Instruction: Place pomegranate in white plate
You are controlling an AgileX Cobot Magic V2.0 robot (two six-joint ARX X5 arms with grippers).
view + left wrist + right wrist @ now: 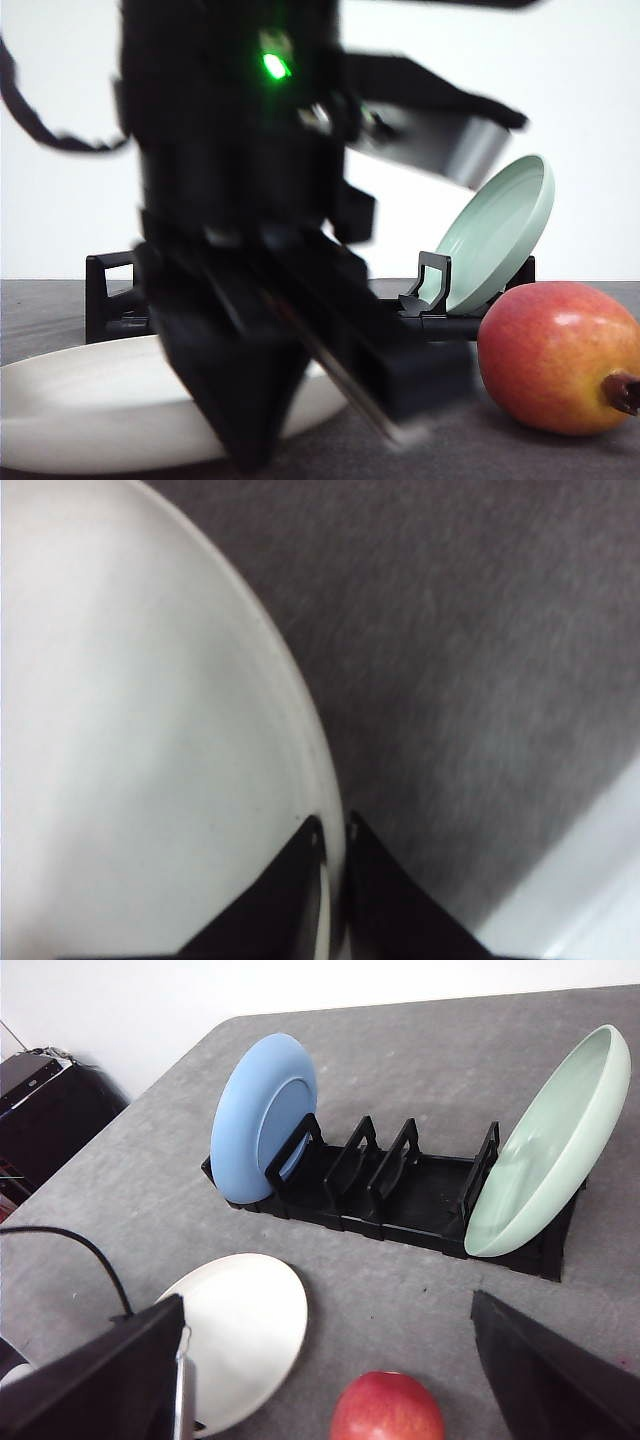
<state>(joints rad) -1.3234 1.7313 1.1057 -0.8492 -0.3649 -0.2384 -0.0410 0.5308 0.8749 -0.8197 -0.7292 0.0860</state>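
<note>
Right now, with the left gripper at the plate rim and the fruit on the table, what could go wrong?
1. The left gripper has its fingers nearly closed astride the rim of the cream-white round plate; lifting or dragging could shift or tip it.
2. The round red-orange pomegranate sits loose on the grey table; a glancing touch from the open right gripper could roll it.
3. The pale green plate leans in the black rack nearby; a wide swing may knock it.

We see a grey speckled table (pixel 420 1050) carrying a black plate rack (pixel 400 1195), the white plate (pixel 245 1330) lying flat before it, and the pomegranate (pixel 560 355) resting just beside that plate.
</note>
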